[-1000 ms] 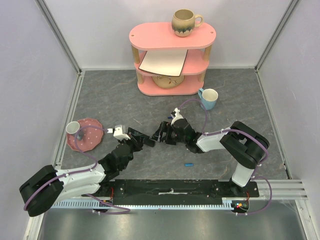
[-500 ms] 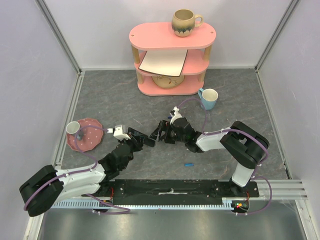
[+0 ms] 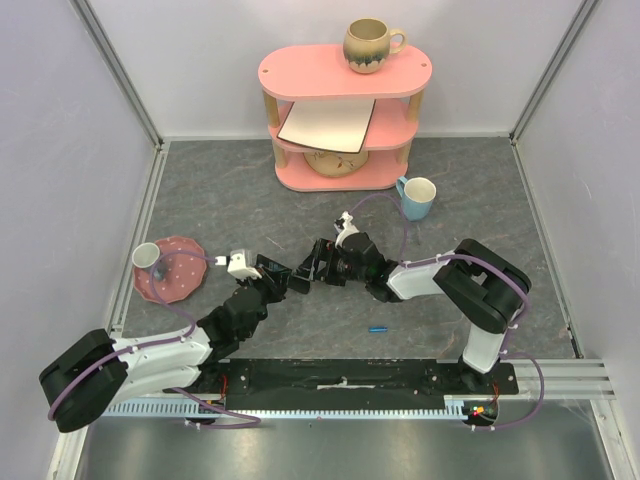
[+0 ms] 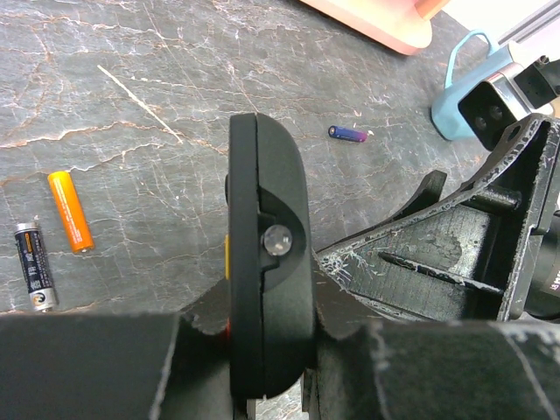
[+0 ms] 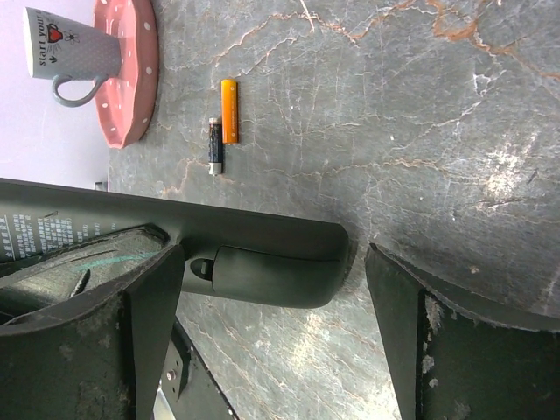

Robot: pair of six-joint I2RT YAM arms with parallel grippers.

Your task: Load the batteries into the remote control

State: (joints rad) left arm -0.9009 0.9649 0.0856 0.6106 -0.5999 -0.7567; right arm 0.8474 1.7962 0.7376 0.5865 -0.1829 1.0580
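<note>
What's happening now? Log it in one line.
left tool: shut on remote | right tool: open around remote's end, not gripping | purple battery: loose on table

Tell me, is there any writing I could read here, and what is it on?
"start you", with a small red heart after it: on the grey mug standing on the pink plate; the rest is turned out of sight.
Fine print on the back of the remote control: too small to read.
Label on the black battery lying on the table: blurred, not readable.
</note>
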